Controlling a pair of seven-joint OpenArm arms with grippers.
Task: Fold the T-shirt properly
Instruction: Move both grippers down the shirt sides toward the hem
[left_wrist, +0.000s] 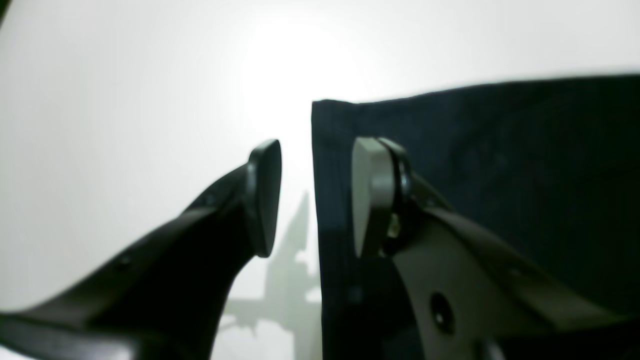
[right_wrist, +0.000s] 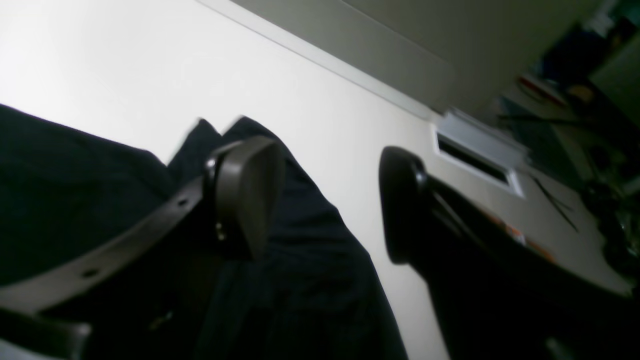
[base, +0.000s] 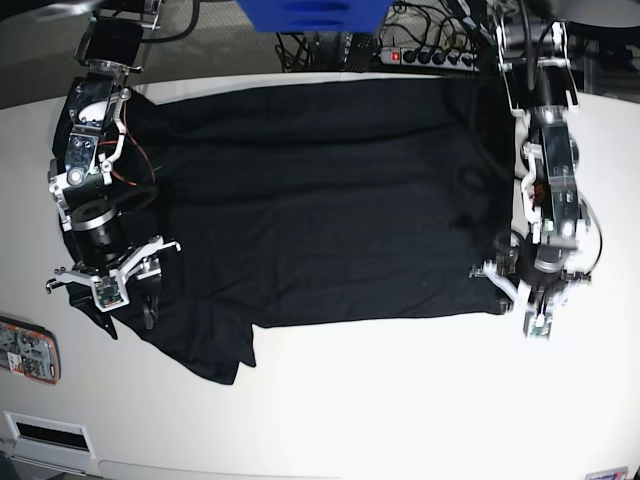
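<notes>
The black T-shirt (base: 320, 200) lies spread flat on the white table (base: 400, 400), with one sleeve bunched at the near left. My left gripper (base: 522, 312) hovers open at the shirt's near right corner. In the left wrist view the left gripper (left_wrist: 315, 195) straddles the cloth edge (left_wrist: 330, 210), one finger over the T-shirt (left_wrist: 500, 175) and the other over bare table. My right gripper (base: 127, 318) stands open over the bunched sleeve. In the right wrist view the right gripper (right_wrist: 330, 200) has one finger above the T-shirt (right_wrist: 310, 240) and one above the table. Neither holds cloth.
A small flat device (base: 25, 350) lies at the table's left edge, with a white slotted plate (base: 45, 432) near the front left corner, also visible as the slotted plate (right_wrist: 475, 155). A power strip (base: 430, 55) with cables and a blue box (base: 310, 15) sit behind the table.
</notes>
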